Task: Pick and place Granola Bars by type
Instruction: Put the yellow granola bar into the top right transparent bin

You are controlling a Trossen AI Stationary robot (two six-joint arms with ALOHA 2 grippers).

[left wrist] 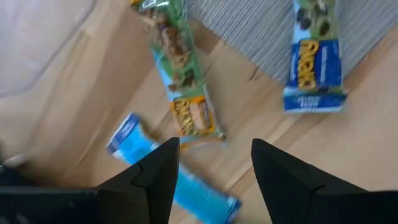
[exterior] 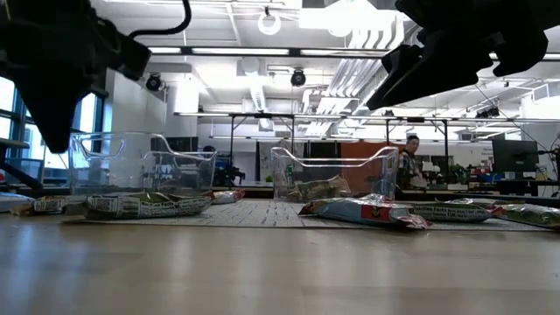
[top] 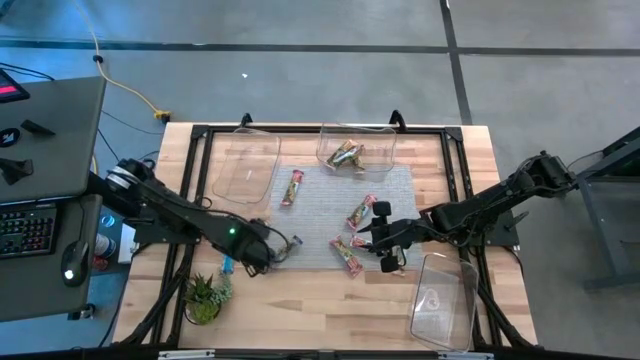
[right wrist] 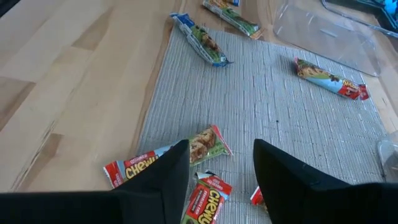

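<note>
The Granola Bars lie scattered over the grey woven mat [top: 345, 215] in the middle of the table and just off its edges. A red-wrapped bar [top: 291, 187] sits alone near the mat's far left side, by the empty clear bin on the left [top: 243, 165]. More red bars cluster on the mat's right half: one [top: 361, 212] mid-mat, another [top: 347, 256] at the near edge. A couple of green-tan bars [top: 347, 155] are already in the middle clear bin [top: 358, 146] at the far side. A third clear bin [top: 443, 303] stands empty at the near right corner.

The left gripper [top: 268, 250] hovers off the mat's near left corner, jaws apart and holding nothing. Its wrist view shows a green bar [left wrist: 177, 65] just ahead, a blue-wrapped bar [left wrist: 171, 171] lying under its fingers on bare wood, and another blue-ended bar [left wrist: 313, 53] at the mat's edge. The right gripper [top: 390, 240] hangs over the red cluster, likewise open and empty; a red bar [right wrist: 165, 163] lies between its fingers in its wrist view.

The step in hand looks like choosing and descending. To do it well, each gripper should turn so its jaws cross the bar's narrow width, then come straight down. From where I stand I can't quite tell whether the red bars overlap; if so, taking the top one first would avoid dragging a neighbour. A small potted plant [top: 204, 296] near the left arm wants a clear berth.
</note>
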